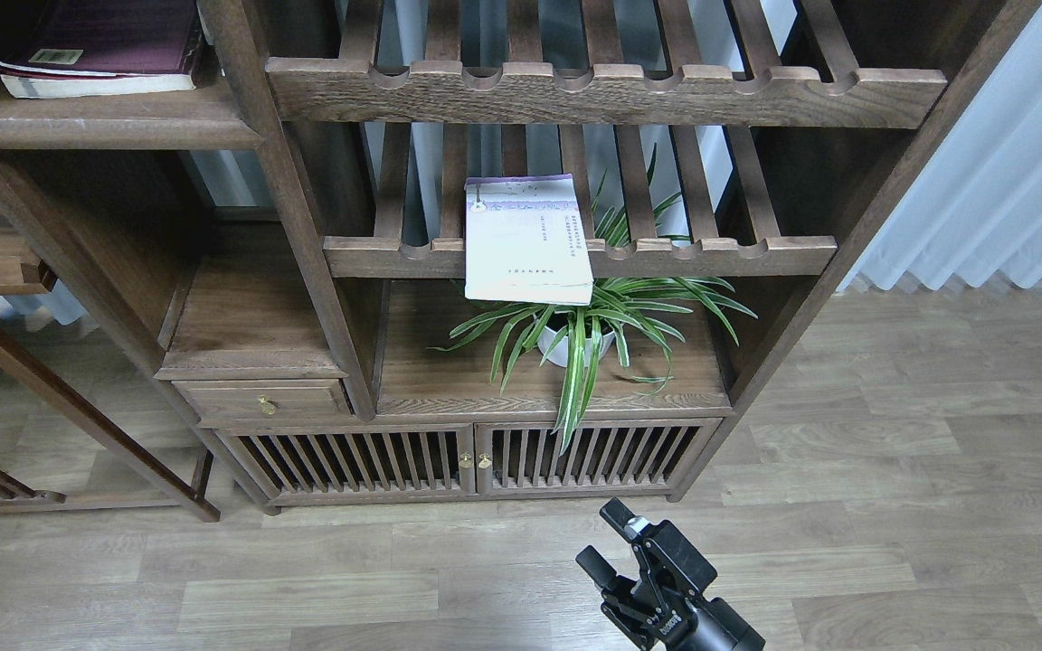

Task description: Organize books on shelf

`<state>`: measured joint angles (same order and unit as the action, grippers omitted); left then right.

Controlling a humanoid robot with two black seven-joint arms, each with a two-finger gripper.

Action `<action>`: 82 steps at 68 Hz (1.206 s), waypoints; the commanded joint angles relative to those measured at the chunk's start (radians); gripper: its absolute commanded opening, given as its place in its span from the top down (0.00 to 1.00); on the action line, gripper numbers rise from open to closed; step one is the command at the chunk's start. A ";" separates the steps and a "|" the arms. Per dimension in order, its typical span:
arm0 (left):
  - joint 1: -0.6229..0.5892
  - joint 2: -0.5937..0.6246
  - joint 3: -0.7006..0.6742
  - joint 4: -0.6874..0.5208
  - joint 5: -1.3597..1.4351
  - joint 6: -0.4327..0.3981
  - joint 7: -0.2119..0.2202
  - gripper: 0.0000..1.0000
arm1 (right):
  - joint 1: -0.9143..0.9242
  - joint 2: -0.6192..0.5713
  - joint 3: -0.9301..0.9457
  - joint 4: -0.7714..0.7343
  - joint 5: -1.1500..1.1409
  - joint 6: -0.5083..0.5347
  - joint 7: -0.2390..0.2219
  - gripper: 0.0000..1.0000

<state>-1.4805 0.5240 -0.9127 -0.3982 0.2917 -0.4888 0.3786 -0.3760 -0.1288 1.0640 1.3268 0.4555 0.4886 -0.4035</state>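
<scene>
A maroon book lies flat on the solid dark-brown shelf at the top left. A cream book with a purple top band lies on the lower slatted rack, hanging over its front rail. The red book is out of view. My right gripper is low over the floor at the bottom centre, its two fingers apart and empty. My left gripper is out of view.
Two slatted racks with scalloped rails span the cabinet's middle. A spider plant in a white pot stands under the cream book. A small drawer and slatted doors are below. White curtains hang at the right.
</scene>
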 commanded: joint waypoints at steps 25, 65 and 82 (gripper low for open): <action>0.003 -0.070 0.046 0.047 -0.002 0.000 0.036 0.74 | -0.003 -0.003 0.001 0.000 0.002 0.000 0.000 0.01; 0.164 0.111 0.032 -0.201 -0.137 0.000 0.020 0.57 | -0.003 -0.002 0.002 0.000 0.000 0.000 0.002 0.01; 0.443 0.261 -0.020 -0.525 -0.293 0.000 0.019 0.59 | 0.006 0.000 -0.007 -0.005 -0.001 0.000 0.005 0.01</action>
<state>-1.1712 0.7234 -0.8886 -0.7731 0.0458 -0.4887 0.3974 -0.3760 -0.1290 1.0606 1.3269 0.4545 0.4887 -0.4007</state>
